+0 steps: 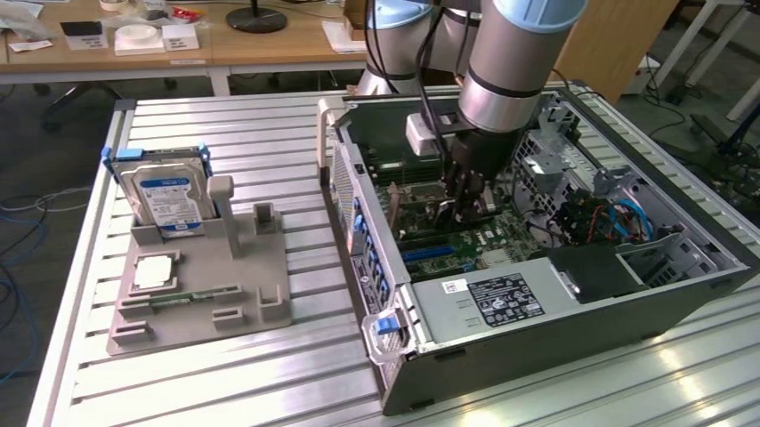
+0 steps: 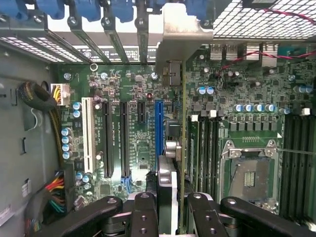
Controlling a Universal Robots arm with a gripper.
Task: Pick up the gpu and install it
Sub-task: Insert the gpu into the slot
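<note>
1. Location: the gripper (image 1: 461, 209) hangs inside the open computer case (image 1: 570, 329), right of centre in the exterior frame, low over the motherboard (image 2: 133, 89).
2. Tool state: the gripper (image 2: 173, 212) is clenched on the gpu (image 2: 183, 148). One of the black fingers (image 2: 144, 212) sits on each face of the card.
3. Appearance: in the wrist view the gpu is seen edge-on as a thin green board line. A grey metal bracket (image 2: 185, 29) is at its far end, and a silver-and-dark block sits on one face close to the fingers.
4. Attitude: the card stands on edge, perpendicular to the motherboard.
5. Long axis: it runs parallel to the expansion slots, straight away from the gripper. The bracket end points at the case's slot wall with the blue latches (image 2: 123, 7).
6. Position: the board edge lies just beside the blue slot (image 2: 159, 133), between it and the memory slots (image 2: 205, 148).
7. Seating: I cannot tell whether the card's edge is in a slot.
</note>
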